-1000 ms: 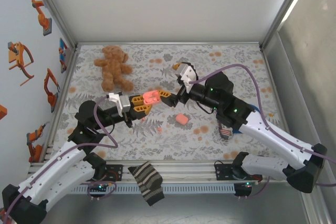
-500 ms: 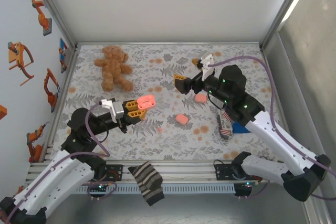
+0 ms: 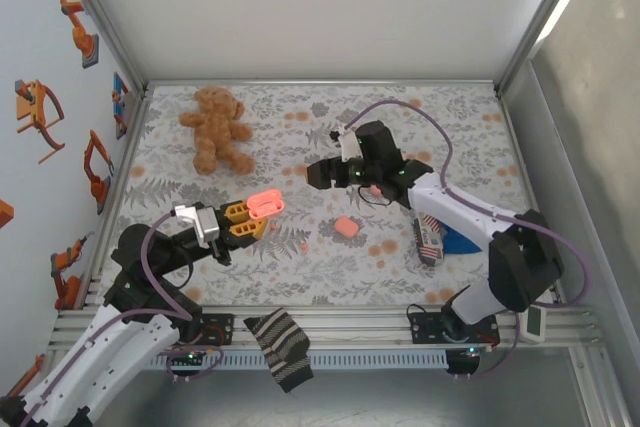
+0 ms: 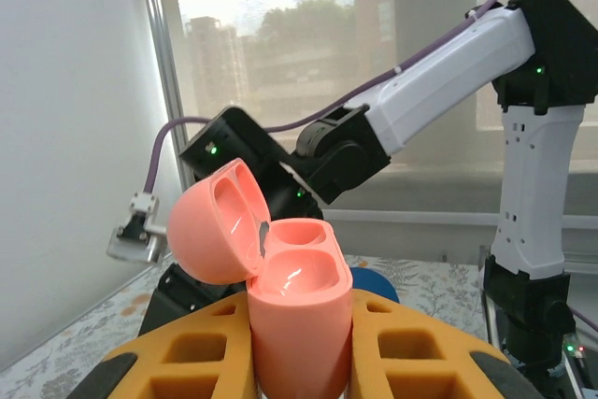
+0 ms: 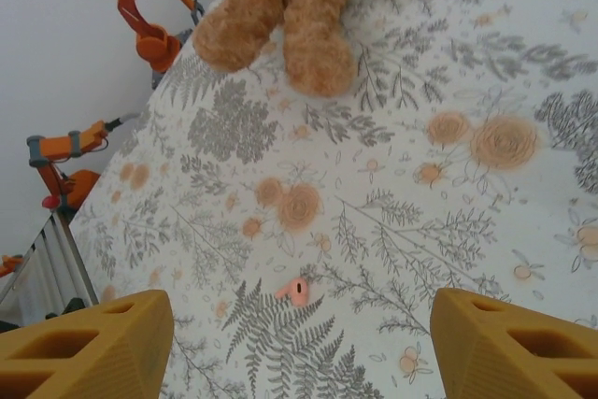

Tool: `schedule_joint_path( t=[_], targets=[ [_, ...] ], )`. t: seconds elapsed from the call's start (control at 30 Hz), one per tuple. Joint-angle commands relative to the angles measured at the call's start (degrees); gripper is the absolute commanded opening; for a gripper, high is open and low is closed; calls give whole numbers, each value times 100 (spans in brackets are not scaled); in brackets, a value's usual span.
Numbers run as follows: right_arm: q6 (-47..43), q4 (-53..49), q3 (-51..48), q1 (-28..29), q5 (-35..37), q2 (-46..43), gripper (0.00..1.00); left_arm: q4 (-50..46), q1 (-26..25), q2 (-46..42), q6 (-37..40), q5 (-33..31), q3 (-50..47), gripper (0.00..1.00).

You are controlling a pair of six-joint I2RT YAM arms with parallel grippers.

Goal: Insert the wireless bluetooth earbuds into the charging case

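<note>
Earbud [image 5: 294, 291] lies loose on the bench [image 3: 470, 127], below the teddy [image 5: 308, 7] in the right wrist view. Left gripper [image 3: 252, 213] clamps the open case [image 4: 297, 301]; right gripper [image 5: 301, 320] open, empty.

Three pink cases for you: one hinged open [image 3: 263, 203] left of centre, one shut [image 3: 346, 227] on the tabletop [image 3: 470, 137] at centre, and one half hidden [image 3: 376, 190] just right of centre. Two earbuds [image 3: 304, 245] you can count, tiny pink specks below centre. One teddy bear [image 3: 213, 129], upper left. One striped sock [image 3: 280, 349], bottom centre. One flag-striped packet [image 3: 428, 239] and one blue piece [image 3: 462, 243], right of centre. Two tools in play: left tool [image 4: 299, 352], right tool [image 5: 299, 324].
</note>
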Motion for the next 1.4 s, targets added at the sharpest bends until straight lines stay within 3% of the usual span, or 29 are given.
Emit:
schedule_joint_path(
  t=[0.0,0.33,0.47,0.83,1.37],
  targets=[
    [519,153,170,145,-316,479,68,-56,-30,-79,-53,-66,-40,10],
    [529,-412,1212,903,-245,2254,46,-111,-37,-35,-77,-103,-4,10],
    [430,-711,1644,1066,-134,2755,41,-149,-30,-26,-81,-110,20,10],
    [278,-1139,2247,1313,-149,3507,35,-199,-36,66,-79,-161,49,10],
    [-78,-1865,2617,1508,126,3790,33,-381,-34,92,-62,-256,101,10]
  ],
)
